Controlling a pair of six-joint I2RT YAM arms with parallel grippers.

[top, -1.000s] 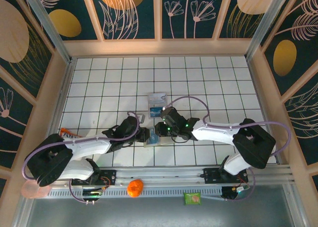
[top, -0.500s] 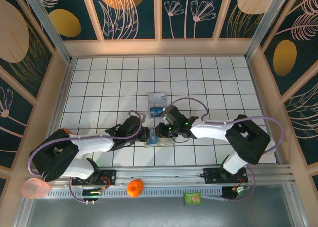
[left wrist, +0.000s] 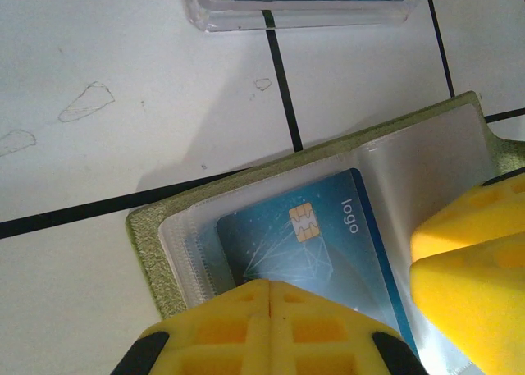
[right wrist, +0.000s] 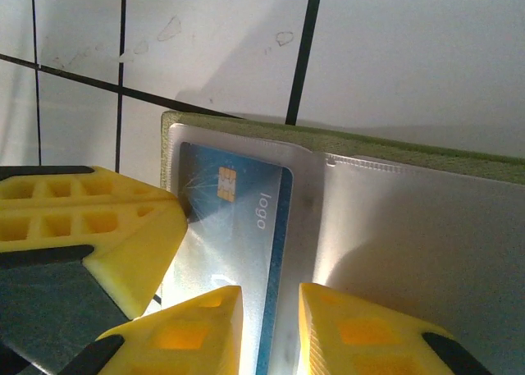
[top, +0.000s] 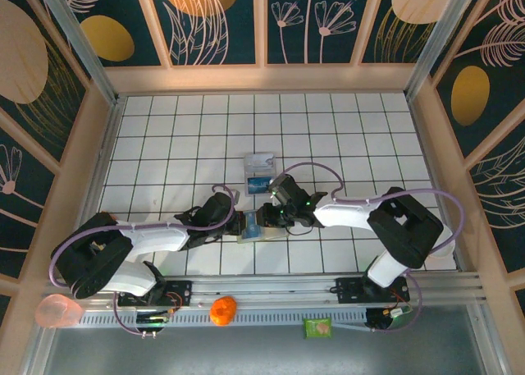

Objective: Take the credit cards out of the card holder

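Left wrist view: the left gripper (left wrist: 271, 297), jaws shut, rests on the open card holder (left wrist: 146, 227) at bottom centre, apparently pinning it. The blue credit card (left wrist: 305, 252) lies sleeved just above. In the right wrist view, the right gripper (right wrist: 271, 293), jaws slightly parted, straddles the card's long edge. Extraction seems in hand; next, pinch and slide it out.

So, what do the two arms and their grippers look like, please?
The left arm and the right arm have white shells, black joints and one bulky black housing each. A thin lilac cable loops along each. A small green light glows at the right wrist. The left gripper and right gripper have bright yellow wedge-shaped fingers with moulded hollow cells.
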